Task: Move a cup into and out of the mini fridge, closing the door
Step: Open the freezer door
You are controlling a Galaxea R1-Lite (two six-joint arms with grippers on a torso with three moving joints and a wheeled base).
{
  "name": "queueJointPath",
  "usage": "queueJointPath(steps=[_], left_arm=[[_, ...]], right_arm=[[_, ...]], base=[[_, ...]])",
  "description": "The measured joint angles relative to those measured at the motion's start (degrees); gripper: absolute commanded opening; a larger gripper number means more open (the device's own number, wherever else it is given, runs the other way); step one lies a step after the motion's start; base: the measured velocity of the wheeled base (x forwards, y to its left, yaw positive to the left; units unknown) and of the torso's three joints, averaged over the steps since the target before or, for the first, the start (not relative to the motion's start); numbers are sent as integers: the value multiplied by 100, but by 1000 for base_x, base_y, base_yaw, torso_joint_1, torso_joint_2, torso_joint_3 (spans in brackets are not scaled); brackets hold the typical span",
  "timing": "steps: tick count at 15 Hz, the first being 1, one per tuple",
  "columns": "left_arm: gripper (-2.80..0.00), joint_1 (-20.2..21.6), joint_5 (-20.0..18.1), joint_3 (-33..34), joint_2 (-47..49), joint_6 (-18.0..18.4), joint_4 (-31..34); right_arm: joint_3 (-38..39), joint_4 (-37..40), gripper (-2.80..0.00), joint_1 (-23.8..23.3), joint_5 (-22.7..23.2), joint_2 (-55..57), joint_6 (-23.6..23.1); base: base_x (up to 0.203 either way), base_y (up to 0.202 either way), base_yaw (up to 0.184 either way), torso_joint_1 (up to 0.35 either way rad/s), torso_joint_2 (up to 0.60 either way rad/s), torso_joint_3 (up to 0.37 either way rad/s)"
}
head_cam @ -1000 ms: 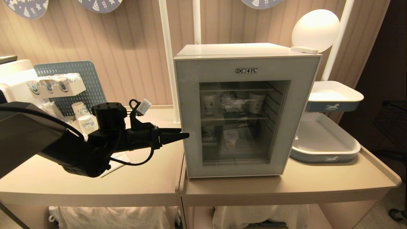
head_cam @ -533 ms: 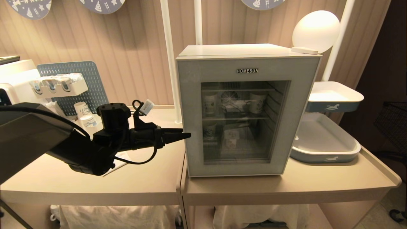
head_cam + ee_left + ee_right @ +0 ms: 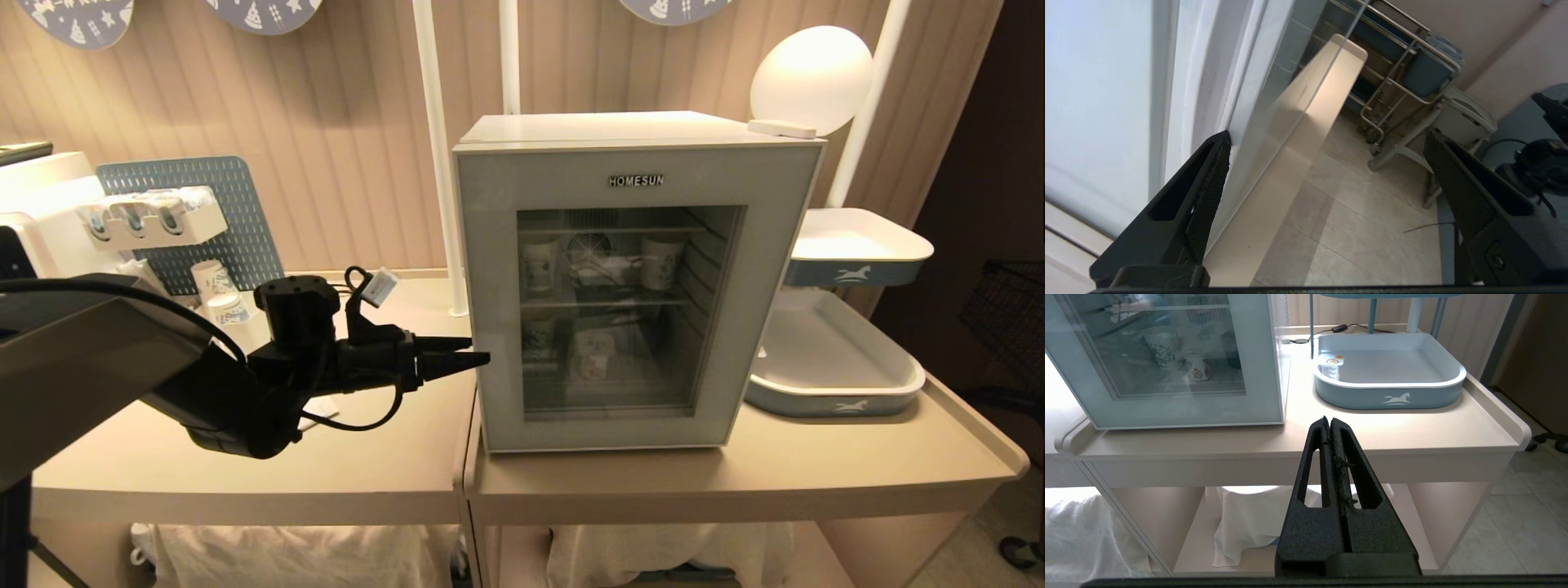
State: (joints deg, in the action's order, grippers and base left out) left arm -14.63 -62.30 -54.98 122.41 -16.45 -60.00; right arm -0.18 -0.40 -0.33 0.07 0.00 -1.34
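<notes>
**Left gripper at the fridge door's free edge, cup waiting in the tray**

Head view: the mini fridge (image 3: 637, 278) stands on the right-hand bench (image 3: 735, 482), just beside the seam with the left-hand bench. Its door (image 3: 490, 327) looks shut, with paper cups dim behind the glass. The left gripper (image 3: 478, 357) is level, jaws spread, tips at the door's left edge. A door like this is rigid and probably held by a magnetic seal, so it should resist, then swing freely; the fridge is light enough that a hard pull might drag it along the smooth top. A blue tray (image 3: 833, 384) sits near the bench's right end.

Left wrist view: one finger (image 3: 1208, 183) lies against the seam between door (image 3: 1257, 134) and cabinet, the other stands well apart over the floor. That edge is the sensible place to hook.

Right wrist view: the right gripper (image 3: 1331, 421) is held level in front of the bench, jaws pressed together, empty. The cup (image 3: 1329, 364) stands in the tray's (image 3: 1392, 396) corner nearest the fridge; light, thin-walled, foil-topped, best pinched gently around its sides.
</notes>
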Motion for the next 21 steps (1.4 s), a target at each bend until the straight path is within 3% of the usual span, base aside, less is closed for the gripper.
queueJointPath(steps=[4, 12, 16, 21], left_arm=[[0, -141, -362, 223, -190, -11, -3], [0, -28, -263, 717, -719, 53, -57], [0, 243, -238, 1127, -860, -10, -753], [0, 429, -60, 901, -722, -25, -729]], right_arm=[[-4, -5, -280, -17, 4, 0, 3], [0, 5, -280, 0, 2, 0, 2], [-1, -2, -280, -10, 10, 0, -12], [-2, 8, -280, -5, 6, 0, -2]], base=[[0, 0, 0, 0, 0, 0], [0, 0, 0, 0, 0, 0], [0, 0, 0, 0, 0, 0], [0, 0, 0, 0, 0, 0]])
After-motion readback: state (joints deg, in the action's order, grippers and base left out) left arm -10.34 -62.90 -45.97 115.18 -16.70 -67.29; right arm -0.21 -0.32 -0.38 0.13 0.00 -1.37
